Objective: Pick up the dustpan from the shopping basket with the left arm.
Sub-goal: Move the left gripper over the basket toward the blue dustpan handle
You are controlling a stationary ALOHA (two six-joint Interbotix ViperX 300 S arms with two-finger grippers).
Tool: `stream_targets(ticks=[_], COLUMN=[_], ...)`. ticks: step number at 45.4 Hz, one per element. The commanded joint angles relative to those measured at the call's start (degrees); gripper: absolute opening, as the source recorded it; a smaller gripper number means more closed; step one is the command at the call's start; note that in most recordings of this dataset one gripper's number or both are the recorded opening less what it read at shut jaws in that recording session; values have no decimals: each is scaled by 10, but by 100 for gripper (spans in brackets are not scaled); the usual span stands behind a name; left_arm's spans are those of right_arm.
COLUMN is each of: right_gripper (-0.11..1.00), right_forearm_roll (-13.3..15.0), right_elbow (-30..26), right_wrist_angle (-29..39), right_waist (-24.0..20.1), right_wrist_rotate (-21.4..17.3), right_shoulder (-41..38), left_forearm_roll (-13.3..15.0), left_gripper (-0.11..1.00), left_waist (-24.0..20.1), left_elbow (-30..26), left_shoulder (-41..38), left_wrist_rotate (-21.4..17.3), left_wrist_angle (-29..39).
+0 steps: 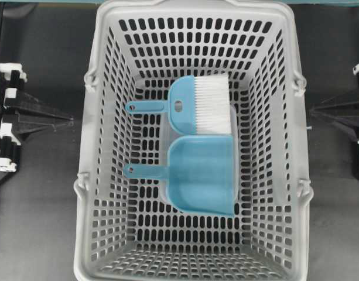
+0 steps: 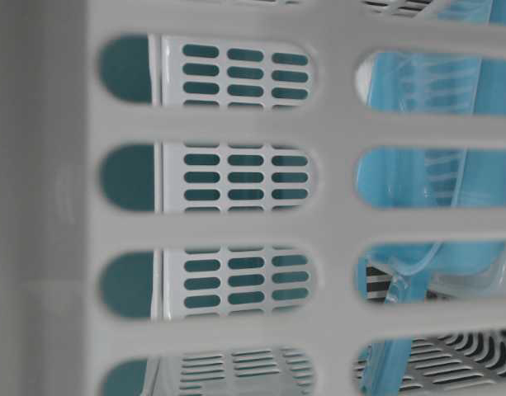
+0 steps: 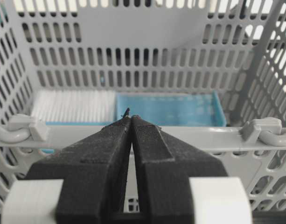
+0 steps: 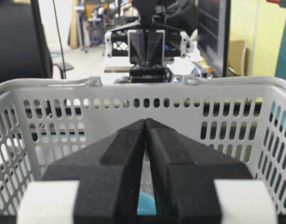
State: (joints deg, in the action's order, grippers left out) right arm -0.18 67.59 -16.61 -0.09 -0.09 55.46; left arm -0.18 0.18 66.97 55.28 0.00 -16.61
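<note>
Overhead view shows my left pincer [image 1: 68, 119], jaws together, parked at 9 o'clock outside the basket [image 1: 103, 246]; next I'd open and reach for the dustpan [image 1: 205, 172] handle.

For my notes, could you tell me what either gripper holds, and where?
Nothing: both grippers are shut and empty, while the dustpan lies in the shopping basket.

Light blue dustpan [image 1: 204, 174] flat on clear plastic container in grey slotted shopping basket [image 1: 103, 175], just below centre, thin handle (hole at tip) pointing left.
</note>
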Motion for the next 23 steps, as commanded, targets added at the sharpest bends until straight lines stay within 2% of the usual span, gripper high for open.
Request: stream_targets(ticks=[1,4,7,13,23], right_gripper=[0,5,-2,-2,-2], right_forearm_roll=[-1,-1,-1,-1,-1], right_elbow=[-5,-4,-4,-5,-6], right_wrist_angle=[-6,-8,-8,-7,14], right_waist=[-4,-4,-4,-4,-6], right_wrist_rotate=[-3,-2,-2,-2,-4], right_shoulder=[-2,4,10,18,25], left_forearm_roll=[-24,-24,-24,-24,-24], left_gripper=[6,0,0,0,0], left_waist=[-1,-2,-1,1,4], left_elbow=[-47,-78,-111,-178,-314], left_shoulder=[2,1,-2,-14,-101], left_wrist_rotate=[8,7,6,5,5], left_wrist_angle=[33,85,137,234,392])
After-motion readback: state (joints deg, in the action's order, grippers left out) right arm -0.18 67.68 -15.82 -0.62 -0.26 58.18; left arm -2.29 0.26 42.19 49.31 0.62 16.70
